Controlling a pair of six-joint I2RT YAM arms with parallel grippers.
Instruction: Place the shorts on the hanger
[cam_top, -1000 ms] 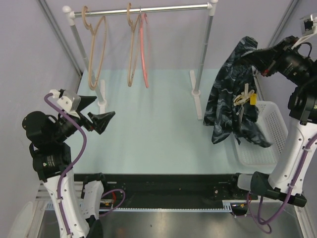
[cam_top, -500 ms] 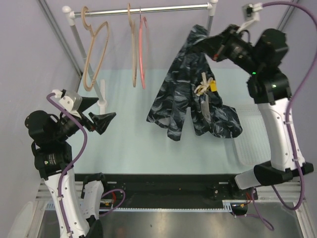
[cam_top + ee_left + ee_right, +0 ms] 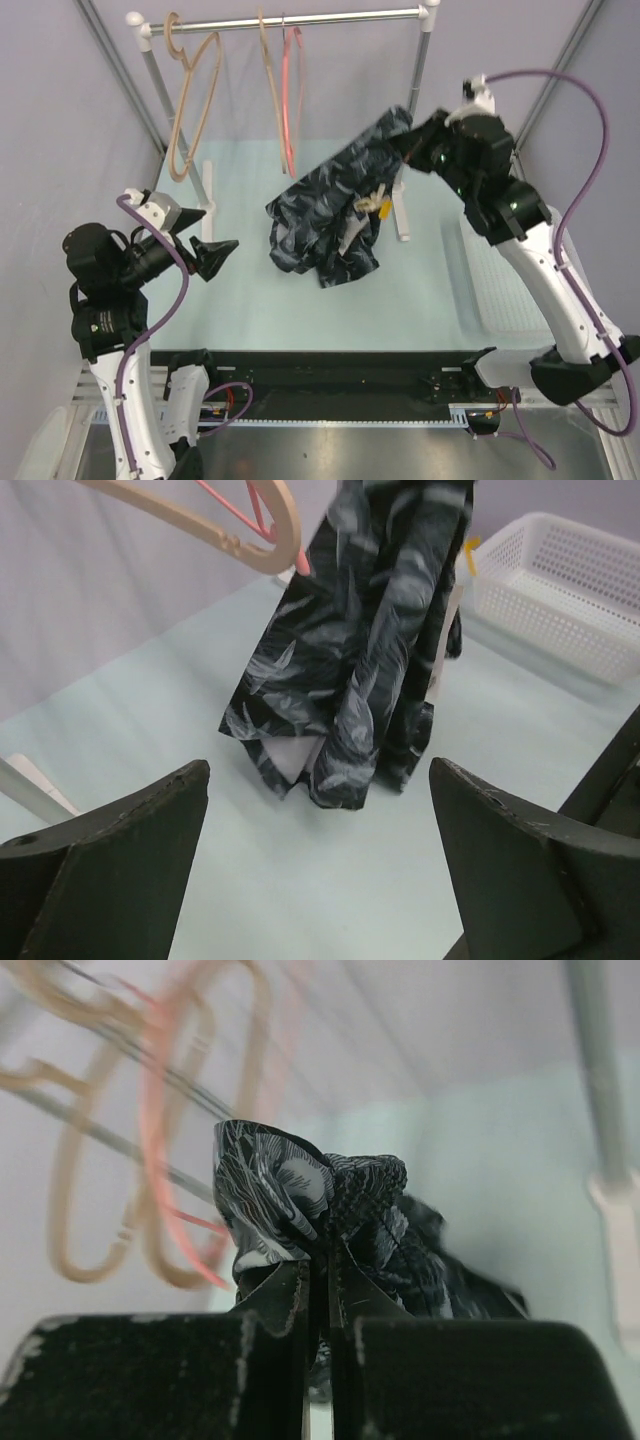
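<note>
The right gripper [image 3: 405, 150] pinches the shorts [image 3: 325, 210] by a bunched edge, dangling over the bench [image 3: 420, 290] near the hanger [image 3: 291, 100]; left gripper [image 3: 212, 228], gaping wide, should steady the hanging cloth before threading it.

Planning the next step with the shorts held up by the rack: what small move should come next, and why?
Probably bring the open left gripper forward to take a second hold on the shorts. The right gripper is shut on one bunched bit, so they hang crumpled near the pink hanger, not spread for draping.
</note>
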